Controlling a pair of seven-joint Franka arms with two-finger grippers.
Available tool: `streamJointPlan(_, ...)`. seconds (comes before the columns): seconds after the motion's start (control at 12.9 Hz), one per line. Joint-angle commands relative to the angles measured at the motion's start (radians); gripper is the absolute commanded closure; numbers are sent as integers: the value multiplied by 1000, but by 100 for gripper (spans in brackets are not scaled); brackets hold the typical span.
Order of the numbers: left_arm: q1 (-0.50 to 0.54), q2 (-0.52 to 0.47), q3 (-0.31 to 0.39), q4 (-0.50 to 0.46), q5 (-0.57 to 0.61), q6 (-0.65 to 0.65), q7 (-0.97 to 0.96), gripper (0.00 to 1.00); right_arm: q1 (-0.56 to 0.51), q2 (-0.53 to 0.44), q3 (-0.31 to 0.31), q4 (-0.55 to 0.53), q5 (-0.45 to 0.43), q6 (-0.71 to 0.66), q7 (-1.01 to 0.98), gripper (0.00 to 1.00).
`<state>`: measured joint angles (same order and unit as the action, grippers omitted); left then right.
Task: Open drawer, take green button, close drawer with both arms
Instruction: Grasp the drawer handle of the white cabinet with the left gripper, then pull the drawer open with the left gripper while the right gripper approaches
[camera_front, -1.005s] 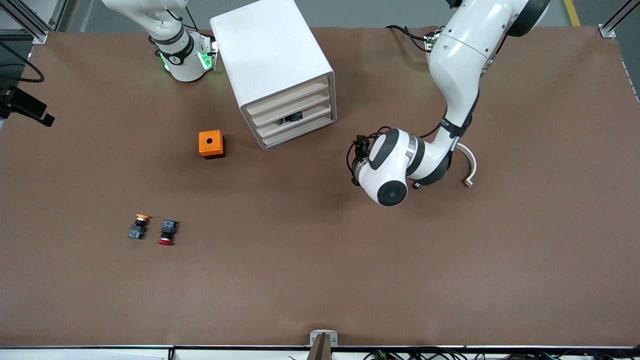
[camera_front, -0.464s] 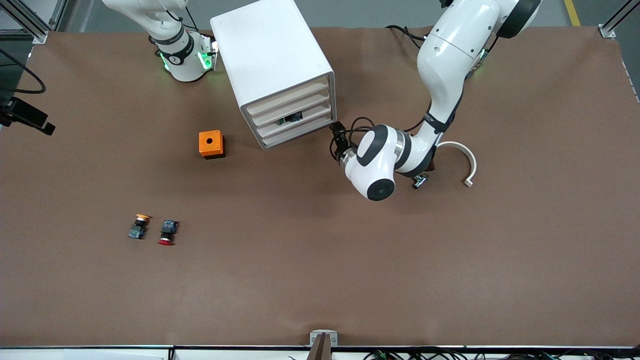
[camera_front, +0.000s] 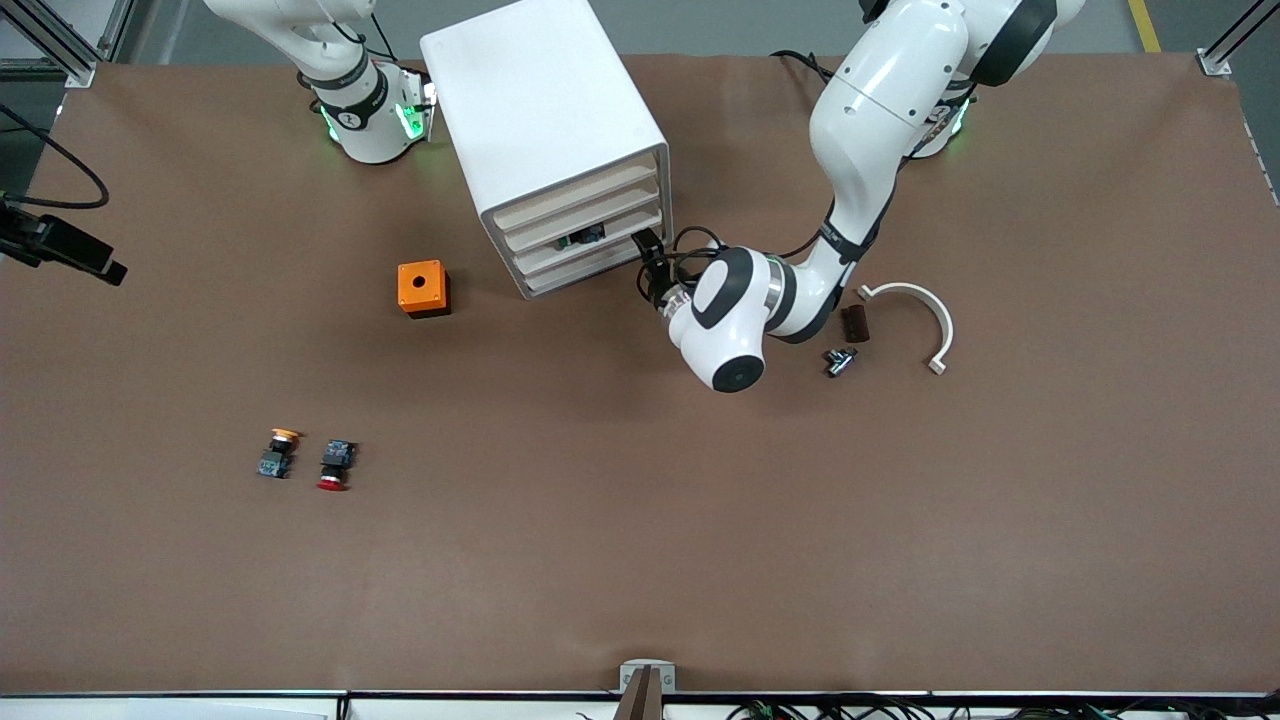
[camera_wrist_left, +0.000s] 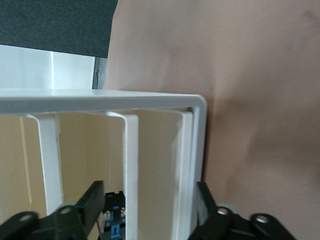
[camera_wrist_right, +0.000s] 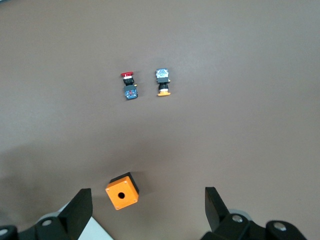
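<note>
The left arm's black two-finger gripper stood at the front of the big white rounded cabinet, at the corner toward the left arm's end of the table, level with the lower drawers. In the left wrist view its two fingers were spread apart, one on each side of cream slats at the cabinet's edge, pressing on nothing that could be made out. Between those fingers the small push button with the black body and bluish terminal block lay inside the shallow white drawer with the cream front slat, third of four alike and not pulled out; from the front the button showed as a dark spot in that drawer's gap. The right arm's black gripper waited high above the table, fingers wide apart and empty, over the orange box with a round hole, which sat beside the cabinet toward the right arm's end. Nearer the front camera lay the orange-capped button and the red-capped button, side by side. Near the left arm's elbow rested a white curved bracket, a small dark brown block and a small black part on the brown table cover.
</note>
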<state>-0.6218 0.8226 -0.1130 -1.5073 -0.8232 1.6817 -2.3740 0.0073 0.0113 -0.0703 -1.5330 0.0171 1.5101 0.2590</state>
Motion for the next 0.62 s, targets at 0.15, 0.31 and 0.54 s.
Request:
streamJointPlan(0.15,-35,13,4,15,-28,-19,-14,43,133,30,6,-13,3,10,404,1)
streamJointPlan(0.31,-48,16,3,15,-42,-19,-10,44,202,50,6,-13,3,25,605,1)
streamJointPlan(0.54,-55,26,1,13,-54,-19,-2,50,299,87,7,-13,3,65,814,1)
